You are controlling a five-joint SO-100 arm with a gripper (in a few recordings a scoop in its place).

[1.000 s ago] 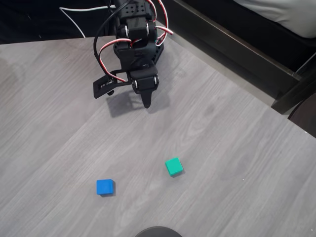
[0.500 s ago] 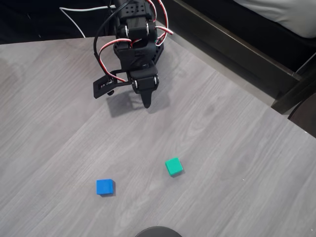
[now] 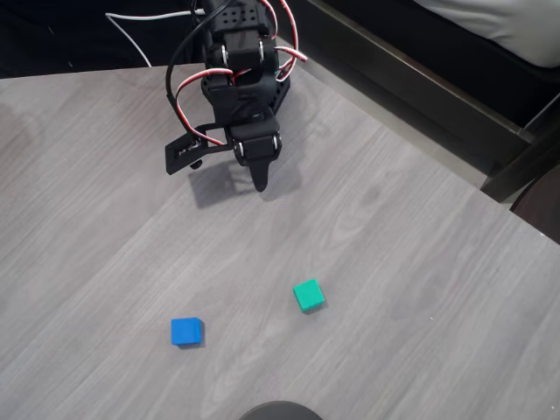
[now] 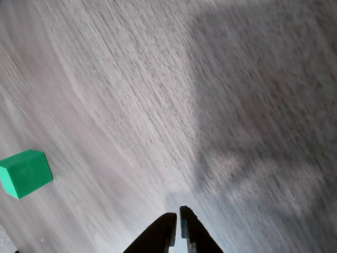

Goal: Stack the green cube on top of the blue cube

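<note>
The green cube [image 3: 308,295] lies on the grey wood table [image 3: 394,262], right of centre in the overhead view. It also sits at the left edge of the wrist view as the green cube [image 4: 25,173]. The blue cube [image 3: 186,332] rests to its left, a little nearer the table's front edge. My black gripper [image 3: 260,184] hangs over the back of the table, well away from both cubes. In the wrist view the gripper [image 4: 176,217] points at bare table, its jaws nearly touching with nothing between them.
A dark bench or frame [image 3: 420,96] runs along the table's back right edge. A dark round object [image 3: 280,411] pokes in at the bottom edge. White and red cables [image 3: 188,83] hang around the arm's base.
</note>
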